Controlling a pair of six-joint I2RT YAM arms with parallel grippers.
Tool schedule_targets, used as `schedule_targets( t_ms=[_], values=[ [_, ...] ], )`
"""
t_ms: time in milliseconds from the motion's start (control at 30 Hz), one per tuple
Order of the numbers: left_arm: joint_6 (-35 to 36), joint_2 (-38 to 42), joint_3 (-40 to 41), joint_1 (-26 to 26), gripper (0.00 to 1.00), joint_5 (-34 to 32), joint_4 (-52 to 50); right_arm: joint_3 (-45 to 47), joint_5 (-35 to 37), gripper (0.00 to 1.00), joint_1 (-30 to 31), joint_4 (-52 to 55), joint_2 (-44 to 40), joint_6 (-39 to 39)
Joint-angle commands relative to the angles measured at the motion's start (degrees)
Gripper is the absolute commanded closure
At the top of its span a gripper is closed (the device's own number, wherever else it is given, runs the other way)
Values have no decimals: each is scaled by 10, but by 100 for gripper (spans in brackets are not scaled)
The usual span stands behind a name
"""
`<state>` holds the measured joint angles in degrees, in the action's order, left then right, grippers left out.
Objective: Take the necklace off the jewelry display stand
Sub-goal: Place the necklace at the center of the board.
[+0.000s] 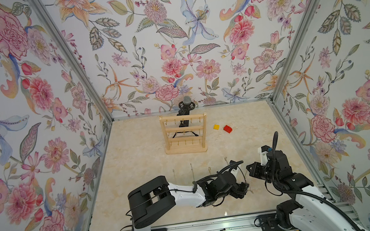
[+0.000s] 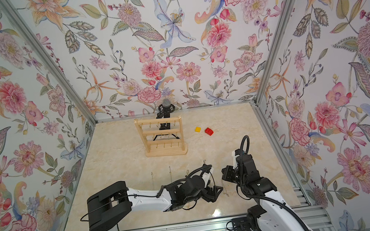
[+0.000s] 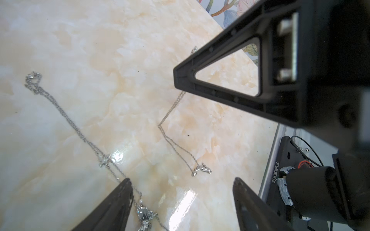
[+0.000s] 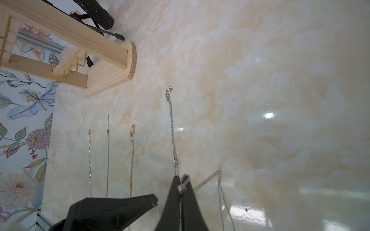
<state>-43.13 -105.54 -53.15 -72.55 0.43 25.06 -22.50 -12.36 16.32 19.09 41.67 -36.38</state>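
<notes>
Pinching a thin necklace (image 4: 208, 179), the right gripper (image 4: 181, 178) is closed on its chain; the left gripper (image 3: 182, 180) gapes empty. Seemingly light, limp, tangle-prone: best held near the clasp.

the pale wooden jewelry display stand (image 1: 184, 133) rises at back centre, a black microphone tripod (image 1: 187, 111) behind it, a yellow block (image 1: 216, 127) and a red block (image 1: 227, 129) near its right. bare cream marbled tabletop (image 1: 136, 156) lies open left of it; thin metal necklaces (image 4: 171, 124) cross the near part.
</notes>
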Motion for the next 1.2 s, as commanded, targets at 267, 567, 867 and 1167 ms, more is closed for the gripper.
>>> schedule_targets(
  t_ms=[267,567,867,1167],
  values=[
    [49,82,56,-10,17,-68,13,-58,70,100,14,-55,113,41],
    [102,151,84,-9,15,-142,-15,-86,92,100,14,-79,181,56],
    [107,238,173,-7,13,-166,51,-97,105,100,14,-102,235,62],
    [119,301,267,-7,13,-179,160,-107,113,100,16,-124,283,62]
  ],
)
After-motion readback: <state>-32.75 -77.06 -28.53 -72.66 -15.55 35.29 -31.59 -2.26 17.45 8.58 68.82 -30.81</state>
